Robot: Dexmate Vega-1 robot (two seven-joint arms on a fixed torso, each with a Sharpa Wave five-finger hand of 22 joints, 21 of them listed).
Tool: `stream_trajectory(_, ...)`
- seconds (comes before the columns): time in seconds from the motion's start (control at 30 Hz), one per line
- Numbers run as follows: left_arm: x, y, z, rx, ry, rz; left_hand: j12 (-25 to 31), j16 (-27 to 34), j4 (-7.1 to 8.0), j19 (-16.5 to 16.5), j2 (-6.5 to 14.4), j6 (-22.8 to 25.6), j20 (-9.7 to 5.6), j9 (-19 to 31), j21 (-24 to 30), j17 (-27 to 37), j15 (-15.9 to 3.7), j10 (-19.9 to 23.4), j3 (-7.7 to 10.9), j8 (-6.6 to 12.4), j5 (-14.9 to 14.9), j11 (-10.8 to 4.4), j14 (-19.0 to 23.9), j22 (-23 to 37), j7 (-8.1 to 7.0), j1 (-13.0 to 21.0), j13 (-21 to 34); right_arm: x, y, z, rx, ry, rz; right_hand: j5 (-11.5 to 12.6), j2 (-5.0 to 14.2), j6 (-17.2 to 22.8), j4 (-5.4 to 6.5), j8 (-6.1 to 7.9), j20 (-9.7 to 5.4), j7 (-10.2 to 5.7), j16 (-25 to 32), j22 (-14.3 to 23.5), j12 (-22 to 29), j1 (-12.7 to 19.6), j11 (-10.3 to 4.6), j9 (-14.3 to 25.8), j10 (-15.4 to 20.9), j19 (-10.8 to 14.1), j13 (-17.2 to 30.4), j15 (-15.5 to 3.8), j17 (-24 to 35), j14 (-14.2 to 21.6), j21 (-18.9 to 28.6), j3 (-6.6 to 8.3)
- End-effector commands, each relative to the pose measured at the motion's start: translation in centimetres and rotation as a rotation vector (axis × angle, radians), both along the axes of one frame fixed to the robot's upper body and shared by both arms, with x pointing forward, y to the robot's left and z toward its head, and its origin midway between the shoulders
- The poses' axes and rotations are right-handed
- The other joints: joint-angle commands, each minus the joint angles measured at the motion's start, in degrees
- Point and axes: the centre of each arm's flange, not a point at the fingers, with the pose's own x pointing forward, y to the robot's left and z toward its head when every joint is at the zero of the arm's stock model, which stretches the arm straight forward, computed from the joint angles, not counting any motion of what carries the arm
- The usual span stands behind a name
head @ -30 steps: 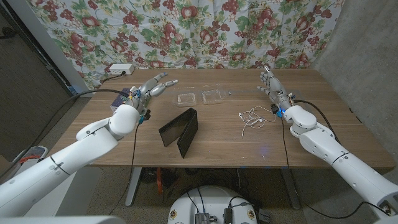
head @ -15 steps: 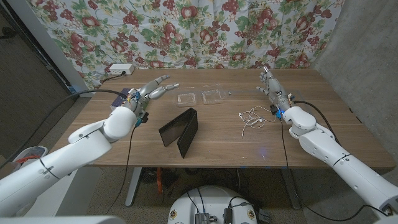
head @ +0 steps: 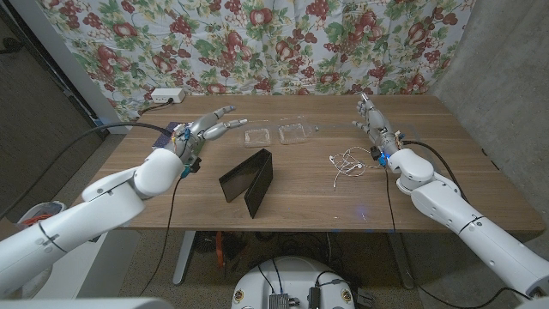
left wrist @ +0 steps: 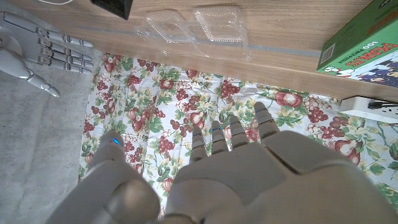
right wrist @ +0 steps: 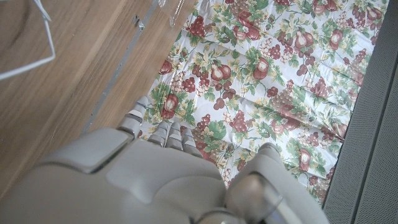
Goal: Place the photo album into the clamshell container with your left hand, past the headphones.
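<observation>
A black photo album [head: 247,181] stands half open on its edges near the table's middle; its corner [left wrist: 113,6] also shows in the left wrist view. Beyond it lies the clear clamshell container [head: 274,135], open [left wrist: 196,25]. White wired headphones [head: 350,162] lie tangled to the album's right, with a loop of their cable [right wrist: 28,46] in the right wrist view. My left hand [head: 210,127] hovers open behind and left of the album, fingers spread toward the container [left wrist: 236,155]. Over the table's far right my right hand [head: 374,118] is open and holds nothing [right wrist: 155,168].
A green and blue box [head: 165,137] lies at the table's left edge beside my left hand [left wrist: 367,43]. A white power strip [head: 163,96] sits at the far left corner. A floral curtain [head: 283,43] hangs behind the table.
My left hand has stretched its fingers further out toward the container, and its arm has drifted slightly left. The right hand, album and headphones have stayed put.
</observation>
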Motion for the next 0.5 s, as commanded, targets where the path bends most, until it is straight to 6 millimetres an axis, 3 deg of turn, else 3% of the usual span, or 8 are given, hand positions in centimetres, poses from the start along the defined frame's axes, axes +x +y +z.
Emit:
stream_trajectory(0.03, -0.87, -0.43, -0.25, 0.032, 0.006, 0.005, 0.35, 0.41, -0.02, 0.3, -0.62, 0.32, 0.04, 0.05, 0.47, 0.15, 0.18, 0.34, -0.28, 0.08, -0.03, 0.13, 0.18, 0.08, 0.07, 0.06, 0.11, -0.16, 0.53, -0.03, -0.006, 0.005, -0.007, 0.12, 0.14, -0.34, -0.31, 0.0, 0.25, 0.3, 0.16, 0.21, 0.1, 0.07, 0.06, 0.25, -0.22, -0.19, 0.17, -0.04, 0.08, -0.3, 0.29, 0.06)
stream_trajectory(0.4, -1.23, -1.06, -0.29, 0.05, 0.001, 0.034, 0.4, 0.51, -0.18, 0.19, -1.43, 0.96, 0.06, 0.06, 0.43, 0.17, 0.54, 0.49, -0.63, 0.31, -0.06, 0.04, 0.6, 0.1, 0.24, 0.0, 0.16, 0.11, 0.79, 0.35, -0.007, 0.003, -0.003, 0.11, 0.13, -0.37, -0.37, 0.02, 0.26, 0.33, 0.18, 0.21, 0.13, 0.08, 0.05, 0.25, -0.21, -0.22, 0.17, -0.09, 0.07, -0.33, 0.31, 0.04)
stream_trajectory(0.5, -1.43, -1.32, -0.21, 0.059, -0.009, 0.046, 0.46, 0.73, -0.46, 2.71, -2.27, 0.97, -0.49, 0.08, 1.48, 0.19, 0.85, 0.66, -0.88, 0.27, 0.01, 0.07, 1.54, 0.32, 0.35, 0.36, 0.24, 0.16, 0.78, 0.43, -0.008, 0.004, -0.002, 0.1, 0.12, -0.37, -0.38, 0.03, 0.25, 0.36, 0.19, 0.21, 0.13, 0.07, 0.0, 0.25, -0.22, -0.22, 0.17, -0.1, 0.07, -0.31, 0.32, 0.02)
